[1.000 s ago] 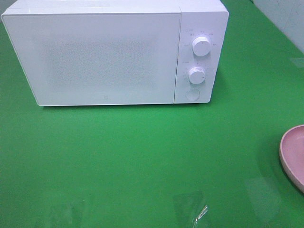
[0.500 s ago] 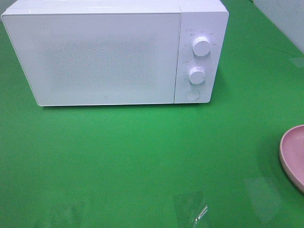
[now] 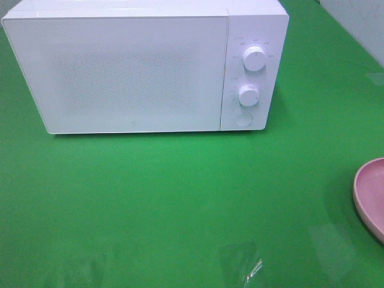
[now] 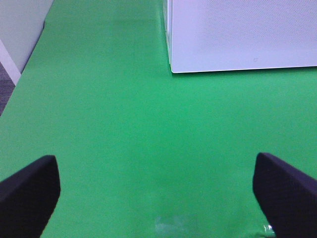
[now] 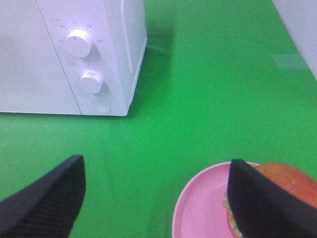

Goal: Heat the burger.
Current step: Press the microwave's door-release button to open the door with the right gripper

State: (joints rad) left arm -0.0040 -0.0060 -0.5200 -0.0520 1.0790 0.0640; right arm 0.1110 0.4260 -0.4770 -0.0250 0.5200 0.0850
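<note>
Well, nothing is really changing during this last second. In the high view the microwave [image 3: 144, 66], the plate [image 3: 372, 195] and the table [image 3: 180, 198] are lying just as before, and no arm is coming into that view. So the task is not advancing; you are waiting at the very start of it.

Your left hand [image 4: 156, 173] is hanging released over bare table, with the fingers spread wide and nothing between them, and the microwave's corner is standing well ahead of it. Your right hand [image 5: 156, 171] is also released and is grasping nothing. The burger [image 5: 290, 178] is sitting on the pink plate at the right side of the table, well apart from the microwave. One right finger is partly hiding it, and I cannot tell whether that finger is touching the bun.

The door [image 3: 120, 72] is showing closed, so I am judging that heating cannot begin yet. You are probably needing to open the door first and only then carry the burger inside. Both hands are free for this.
</note>
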